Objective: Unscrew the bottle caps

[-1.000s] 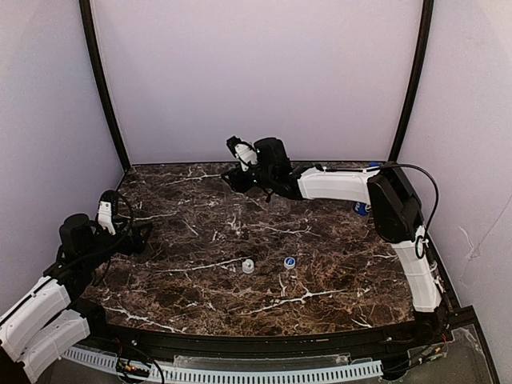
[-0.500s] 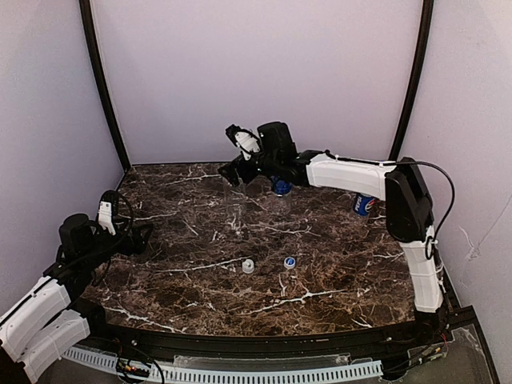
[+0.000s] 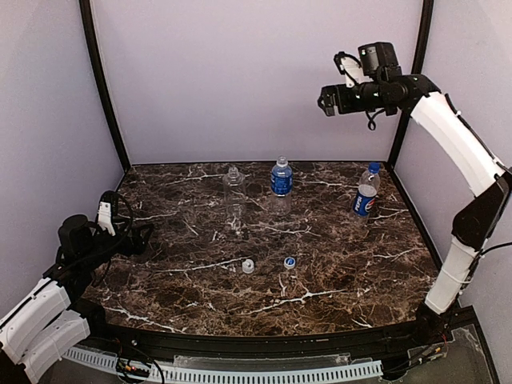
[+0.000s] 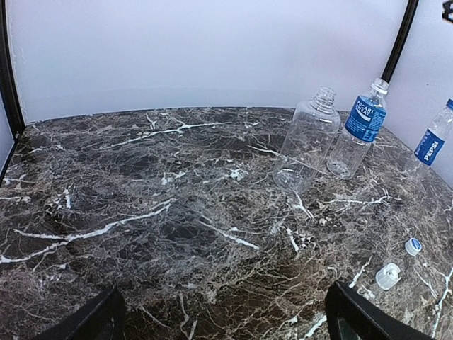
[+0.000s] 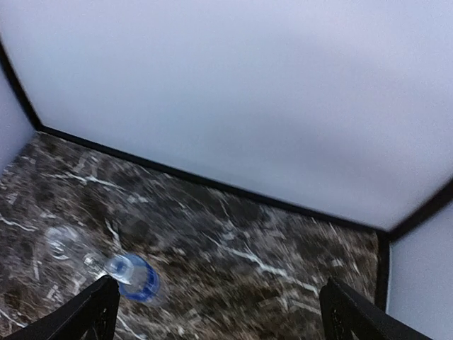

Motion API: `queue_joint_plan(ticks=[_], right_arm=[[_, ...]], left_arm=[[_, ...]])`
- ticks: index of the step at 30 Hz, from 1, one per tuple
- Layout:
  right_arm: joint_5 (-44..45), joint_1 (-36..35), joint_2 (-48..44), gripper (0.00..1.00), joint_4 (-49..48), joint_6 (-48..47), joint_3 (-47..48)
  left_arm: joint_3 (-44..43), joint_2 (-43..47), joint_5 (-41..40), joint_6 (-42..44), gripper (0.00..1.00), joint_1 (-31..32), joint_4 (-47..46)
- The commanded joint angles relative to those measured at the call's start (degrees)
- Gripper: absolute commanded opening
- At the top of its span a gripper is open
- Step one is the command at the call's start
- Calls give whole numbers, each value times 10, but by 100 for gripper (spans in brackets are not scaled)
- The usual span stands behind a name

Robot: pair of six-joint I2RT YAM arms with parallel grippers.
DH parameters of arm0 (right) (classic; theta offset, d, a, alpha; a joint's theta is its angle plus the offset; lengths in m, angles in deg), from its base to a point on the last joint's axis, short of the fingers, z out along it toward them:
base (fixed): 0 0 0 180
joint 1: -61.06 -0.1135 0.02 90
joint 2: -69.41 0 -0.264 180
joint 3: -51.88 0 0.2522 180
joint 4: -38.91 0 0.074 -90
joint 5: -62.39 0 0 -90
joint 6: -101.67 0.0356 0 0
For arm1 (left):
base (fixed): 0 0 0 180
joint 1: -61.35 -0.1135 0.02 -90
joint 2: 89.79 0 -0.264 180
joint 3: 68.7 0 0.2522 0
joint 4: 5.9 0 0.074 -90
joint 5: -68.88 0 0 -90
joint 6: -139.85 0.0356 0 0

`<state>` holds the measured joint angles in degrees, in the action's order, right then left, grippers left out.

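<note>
1. Caps: a white cap (image 3: 248, 266) and a blue cap (image 3: 290, 262) lie loose mid-table, nearer the front edge.
2. Three bottles stand along the far edge: clear bottle (image 3: 234, 184), blue-label bottle (image 3: 281, 179), Pepsi bottle (image 3: 366, 194).
3. The table (image 3: 336, 272) is dark veined marble, with pale walls (image 3: 240, 72) and black posts (image 3: 102, 88) around it.
4. The left gripper (image 4: 225, 322) sits low at the left edge and the right gripper (image 3: 328, 100) is high by the far right post. Both have their fingers spread and hold nothing.

Table (image 4: 141, 212) is lying open ahead of the left fingers (image 4: 92, 322). Ahead-right, white cap (image 4: 388, 275), blue cap (image 4: 413, 246), then unlabelled bottle (image 4: 306, 142), Pocari Sweat bottle (image 4: 361, 127) and Pepsi bottle (image 4: 432, 142) are standing in the way.

R wrist view: blurred, blue-label bottle (image 5: 134, 275) smeared | L wrist: Pepsi bottle (image 4: 433, 142) partly cut by edge
</note>
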<state>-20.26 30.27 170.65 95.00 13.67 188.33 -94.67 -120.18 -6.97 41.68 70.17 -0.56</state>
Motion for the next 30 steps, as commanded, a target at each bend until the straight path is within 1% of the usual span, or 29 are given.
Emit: queue_joint_plan(ticks=[1, 3, 6, 9, 12, 17, 18, 21, 23, 25, 27, 30], right_arm=[[89, 78, -7, 99, 193, 62, -112], [96, 103, -24, 99, 194, 64, -145], [97, 128, -39, 99, 194, 62, -170], [72, 141, -46, 99, 192, 57, -193], [58, 144, -49, 93, 191, 59, -215], [29, 143, -57, 73, 191, 75, -236], [32, 144, -60, 71, 191, 77, -238], [43, 144, -61, 56, 187, 79, -243], [45, 144, -59, 51, 186, 78, -243], [48, 144, -56, 43, 186, 77, -243], [51, 143, -54, 31, 186, 77, -243], [52, 144, -57, 4, 189, 77, -243]], left_arm=[[10, 5, 10, -5, 99, -4, -11], [10, 5, 12, -5, 99, -4, -11], [10, 4, 14, -4, 99, -5, -11], [10, 4, 14, -4, 99, -4, -11], [11, 3, 14, -4, 99, -5, -11], [11, 2, 16, -5, 99, -5, -11], [11, 2, 16, -5, 99, -4, -11], [12, 2, 17, -6, 99, -4, -12], [12, 1, 17, -5, 99, -5, -12], [12, 2, 17, -5, 99, -5, -12], [11, 3, 16, -4, 99, -5, -12], [11, 4, 17, -4, 99, -5, -12]])
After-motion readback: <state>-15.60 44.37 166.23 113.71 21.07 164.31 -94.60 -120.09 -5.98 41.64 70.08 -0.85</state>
